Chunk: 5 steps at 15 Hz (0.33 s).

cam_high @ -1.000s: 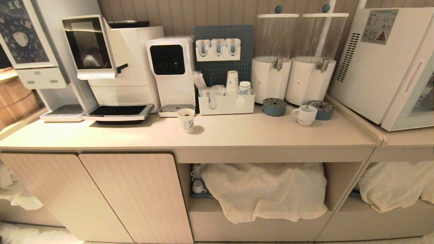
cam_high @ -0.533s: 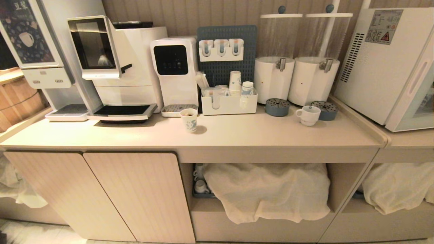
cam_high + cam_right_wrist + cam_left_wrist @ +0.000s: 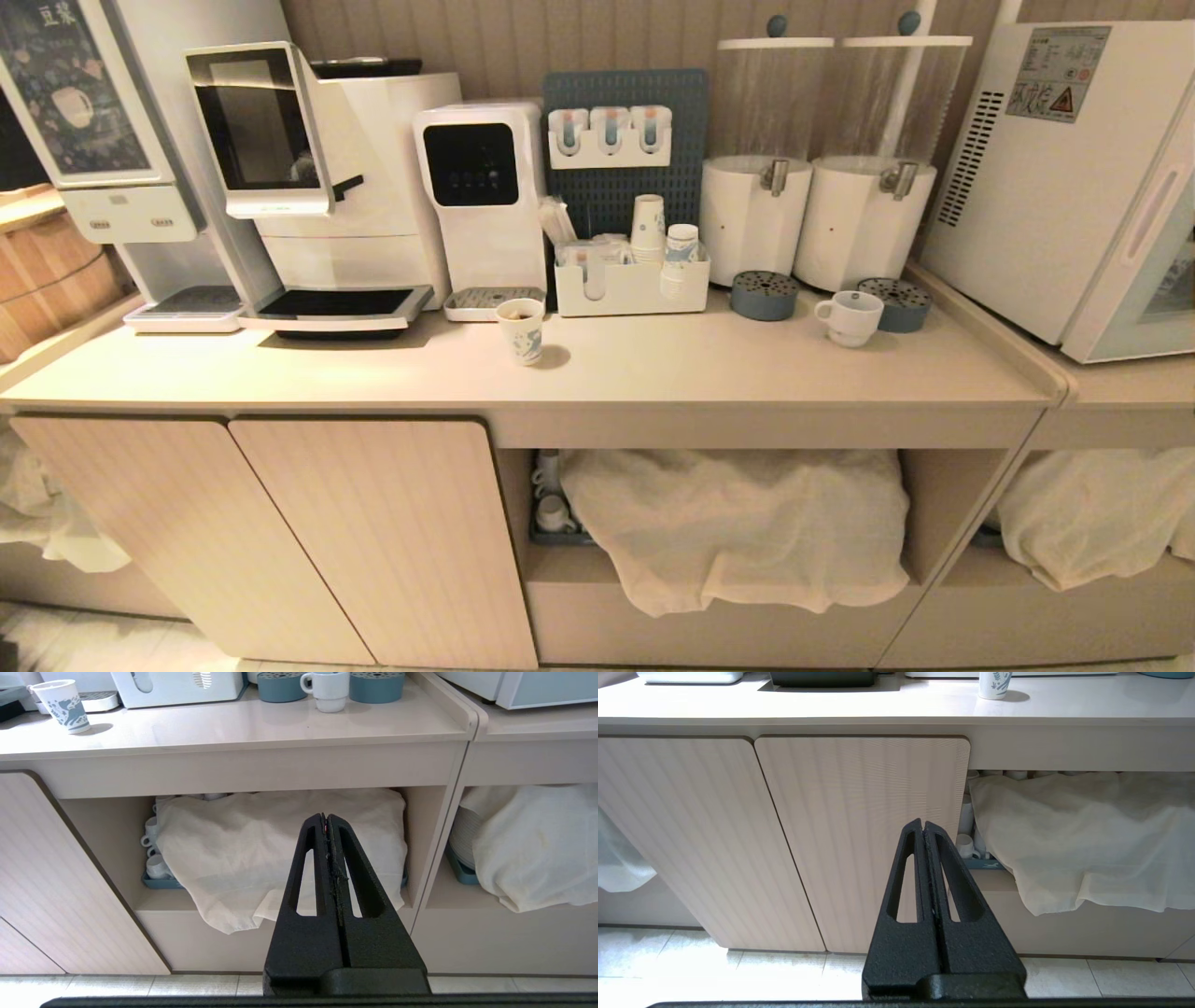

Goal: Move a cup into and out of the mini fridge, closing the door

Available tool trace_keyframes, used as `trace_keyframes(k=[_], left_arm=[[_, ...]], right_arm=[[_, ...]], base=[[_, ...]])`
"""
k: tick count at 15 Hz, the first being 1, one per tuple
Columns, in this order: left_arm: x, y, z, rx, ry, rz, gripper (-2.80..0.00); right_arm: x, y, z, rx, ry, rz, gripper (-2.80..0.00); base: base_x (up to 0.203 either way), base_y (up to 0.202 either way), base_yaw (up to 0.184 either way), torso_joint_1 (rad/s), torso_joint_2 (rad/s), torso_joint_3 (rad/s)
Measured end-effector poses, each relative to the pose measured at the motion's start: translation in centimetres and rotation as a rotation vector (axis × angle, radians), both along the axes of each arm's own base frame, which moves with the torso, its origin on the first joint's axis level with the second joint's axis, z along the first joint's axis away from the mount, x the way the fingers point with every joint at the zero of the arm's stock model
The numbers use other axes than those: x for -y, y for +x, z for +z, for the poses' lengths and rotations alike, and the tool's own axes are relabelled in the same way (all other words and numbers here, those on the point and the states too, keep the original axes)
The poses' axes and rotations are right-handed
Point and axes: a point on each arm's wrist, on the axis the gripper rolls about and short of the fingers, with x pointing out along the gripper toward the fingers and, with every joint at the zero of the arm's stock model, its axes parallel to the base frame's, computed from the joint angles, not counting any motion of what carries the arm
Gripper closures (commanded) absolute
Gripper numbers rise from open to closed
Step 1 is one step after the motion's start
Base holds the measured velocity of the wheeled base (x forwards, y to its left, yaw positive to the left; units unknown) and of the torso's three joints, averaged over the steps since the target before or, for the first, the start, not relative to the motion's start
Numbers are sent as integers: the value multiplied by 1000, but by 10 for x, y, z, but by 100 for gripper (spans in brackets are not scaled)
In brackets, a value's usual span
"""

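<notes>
Right gripper (image 3: 327,817) and left gripper (image 3: 923,823) both sitting pinched shut, empty, low by the cabinets. Cup (image 3: 848,317) is standing center-right, mini fridge (image 3: 1055,177) (door (image 3: 1144,233) closed) far right: risking clipping the drip trays (image 3: 764,294).

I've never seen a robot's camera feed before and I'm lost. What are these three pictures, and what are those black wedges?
The wide picture comes from the robot's head, looking down at a counter. On it stand drink machines, a paper cup, a white cup and, at the right, a mini fridge with its door closed. The other two pictures come from cameras on the wrists. Each black wedge is a gripper: the left gripper and the right gripper, both low in front of the cabinets, jaws shut, holding nothing.
</notes>
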Motion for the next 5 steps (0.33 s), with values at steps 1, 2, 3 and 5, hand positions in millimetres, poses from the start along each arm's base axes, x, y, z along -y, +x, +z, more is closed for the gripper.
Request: trace_keyframes(k=[1, 2, 3, 5], left_arm=[[0, 0, 0, 0, 0, 1, 0], [0, 0, 0, 0, 2, 1, 0], [0, 0, 0, 0, 4, -1, 0], [0, 0, 0, 0, 5, -2, 0]], right_arm=[[0, 0, 0, -1, 0, -1, 0], [0, 0, 0, -1, 0, 0, 0], [0, 0, 0, 0, -1, -1, 0], [0, 0, 0, 0, -1, -1, 0]], base=[[0, 0, 0, 0, 0, 0], [0, 0, 0, 0, 0, 0], [0, 0, 0, 0, 0, 0], [0, 0, 0, 0, 0, 0]])
